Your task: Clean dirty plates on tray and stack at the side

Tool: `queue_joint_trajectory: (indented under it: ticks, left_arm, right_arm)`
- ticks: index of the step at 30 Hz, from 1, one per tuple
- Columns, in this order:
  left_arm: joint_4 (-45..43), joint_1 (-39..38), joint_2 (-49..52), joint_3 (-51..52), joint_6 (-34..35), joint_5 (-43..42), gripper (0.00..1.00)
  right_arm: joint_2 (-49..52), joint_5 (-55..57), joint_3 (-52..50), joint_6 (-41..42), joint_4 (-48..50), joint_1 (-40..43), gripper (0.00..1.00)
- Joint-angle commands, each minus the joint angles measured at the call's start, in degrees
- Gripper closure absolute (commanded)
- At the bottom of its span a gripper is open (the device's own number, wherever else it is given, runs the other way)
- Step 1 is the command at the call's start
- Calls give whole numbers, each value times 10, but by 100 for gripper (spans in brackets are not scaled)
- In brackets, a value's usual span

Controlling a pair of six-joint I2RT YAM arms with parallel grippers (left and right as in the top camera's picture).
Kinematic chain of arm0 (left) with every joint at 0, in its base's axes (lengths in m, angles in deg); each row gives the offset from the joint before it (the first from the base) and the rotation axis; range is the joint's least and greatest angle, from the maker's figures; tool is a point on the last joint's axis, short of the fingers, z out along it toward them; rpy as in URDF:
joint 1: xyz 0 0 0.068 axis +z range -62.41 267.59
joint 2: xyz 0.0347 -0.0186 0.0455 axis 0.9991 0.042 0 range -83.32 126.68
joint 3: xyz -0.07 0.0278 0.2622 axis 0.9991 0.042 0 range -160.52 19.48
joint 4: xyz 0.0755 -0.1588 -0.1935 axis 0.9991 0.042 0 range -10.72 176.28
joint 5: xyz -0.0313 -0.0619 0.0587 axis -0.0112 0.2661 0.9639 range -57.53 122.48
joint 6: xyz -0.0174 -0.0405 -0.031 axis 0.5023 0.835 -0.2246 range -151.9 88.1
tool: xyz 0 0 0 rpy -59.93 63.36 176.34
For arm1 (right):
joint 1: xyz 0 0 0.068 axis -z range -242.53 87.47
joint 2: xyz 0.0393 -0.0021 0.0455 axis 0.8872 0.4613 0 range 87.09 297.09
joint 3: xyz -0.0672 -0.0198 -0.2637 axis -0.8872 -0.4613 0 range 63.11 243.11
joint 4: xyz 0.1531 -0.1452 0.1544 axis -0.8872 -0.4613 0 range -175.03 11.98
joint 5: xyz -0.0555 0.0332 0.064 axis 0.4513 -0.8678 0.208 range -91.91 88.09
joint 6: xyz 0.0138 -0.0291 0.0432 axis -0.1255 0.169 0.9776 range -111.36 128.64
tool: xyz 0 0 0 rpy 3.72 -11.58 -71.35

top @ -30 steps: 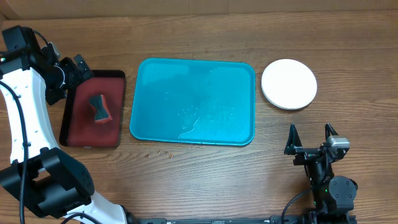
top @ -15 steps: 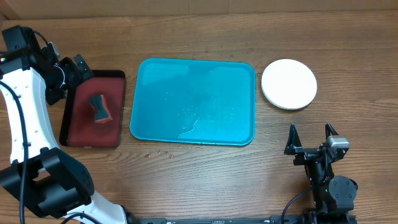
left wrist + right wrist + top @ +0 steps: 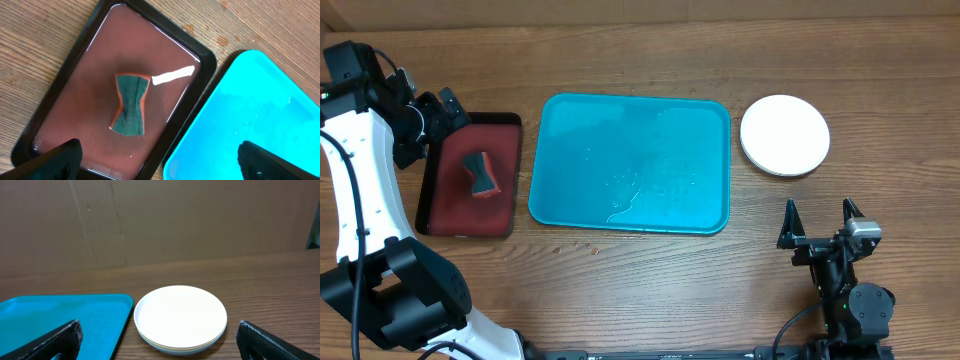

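The plates (image 3: 180, 317) sit in one stack, the white one on top, just beside the right end of the tray (image 3: 630, 165), which carries no plate. Nothing has moved in the last second. The right gripper (image 3: 817, 210) stands wide spread and empty; the left gripper (image 3: 159, 146), spread too, hovers over the sponge (image 3: 131, 104) in the small red tray (image 3: 60, 120)
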Motion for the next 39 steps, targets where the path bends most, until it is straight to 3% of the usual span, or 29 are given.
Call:
queue_joint_trajectory:
  ticks: [1, 8, 14, 19, 27, 33, 39]
  left_arm:
    - [0, -2, 2, -4, 2, 2, 0]
    - [15, -2, -7, -4, -16, 30, 0]
    - [21, -17, -98, 37, -16, 45, 0]
    - [-57, -50, -229, 174, -32, 92, 0]
    - [-218, -129, -451, 446, -103, -8, 0]
    - [-376, -169, -620, 633, -104, -12, 0]
    - [-409, -169, -744, 733, -104, -11, 0]
  right_arm:
    - [-6, 5, -6, -4, 3, 2, 0]
    - [-6, 5, -6, -4, 3, 2, 0]
    - [-6, 5, -6, -4, 3, 2, 0]
    - [-6, 5, -6, -4, 3, 2, 0]
    - [-6, 5, -6, -4, 3, 2, 0]
    - [-6, 5, -6, -4, 3, 2, 0]
    - [-6, 5, -6, -4, 3, 2, 0]
